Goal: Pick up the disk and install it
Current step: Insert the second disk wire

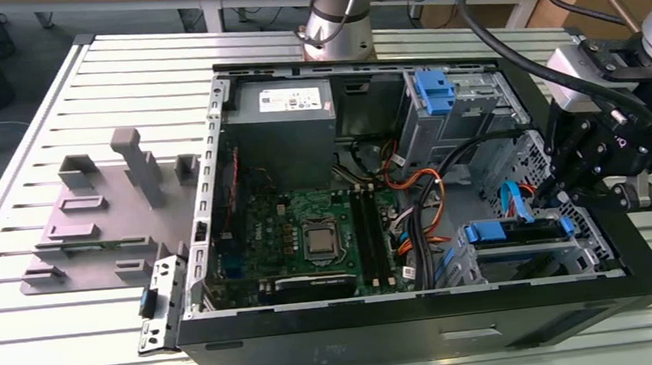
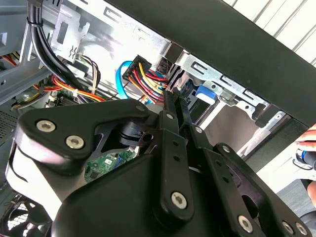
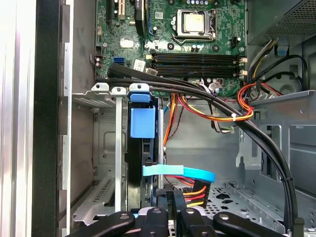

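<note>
Disk point(image 3: 143, 123) is sitting edge-on in the bright sheet-metal drive cage point(image 3: 106, 148) just ahead of the gripper point(image 3: 169, 217), its glossy blue plastic carrier tab facing us and the dark slab of the drive behind it. In the exterior view the disk point(image 1: 515, 230) lies in the cage close beside the black gripper point(image 1: 584, 183), which hangs low over the edge of the matte black computer case point(image 1: 428, 330). Clamped or slack, I can't tell. A flat light-blue ribbon cable point(image 3: 182, 173) crosses right in front of the gripper, with a red, yellow and orange wire bundle point(image 3: 190, 190) touching beneath it. Thick black cables point(image 3: 207, 96) sweep across beyond, partly covering the green motherboard point(image 3: 192, 44). The second wrist view has the gripper point(image 2: 174, 101) hiding most of the cage.
</note>
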Available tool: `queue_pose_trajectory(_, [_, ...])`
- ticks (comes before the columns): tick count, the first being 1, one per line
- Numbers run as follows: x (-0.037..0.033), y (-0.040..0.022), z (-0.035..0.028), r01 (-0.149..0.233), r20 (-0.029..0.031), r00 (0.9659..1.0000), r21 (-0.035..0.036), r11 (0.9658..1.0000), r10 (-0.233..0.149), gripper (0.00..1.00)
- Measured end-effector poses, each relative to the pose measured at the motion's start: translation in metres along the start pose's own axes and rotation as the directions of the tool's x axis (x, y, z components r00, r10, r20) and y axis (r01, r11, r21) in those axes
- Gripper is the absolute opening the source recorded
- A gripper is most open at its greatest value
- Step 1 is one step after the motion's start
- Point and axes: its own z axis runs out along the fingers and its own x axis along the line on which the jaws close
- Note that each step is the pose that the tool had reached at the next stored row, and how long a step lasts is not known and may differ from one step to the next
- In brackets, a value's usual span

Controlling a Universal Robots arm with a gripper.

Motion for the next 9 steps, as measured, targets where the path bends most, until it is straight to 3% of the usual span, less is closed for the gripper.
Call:
queue_pose_trajectory(5, [0.0003,0.0,0.0002,0.0,0.0003,1.0,0.0,1.0,0.0,0.16])
queue_pose_trajectory(9, [0.0052,0.0,-0.0002,0.0,0.0001,1.0,0.0,1.0,0.0,0.16])
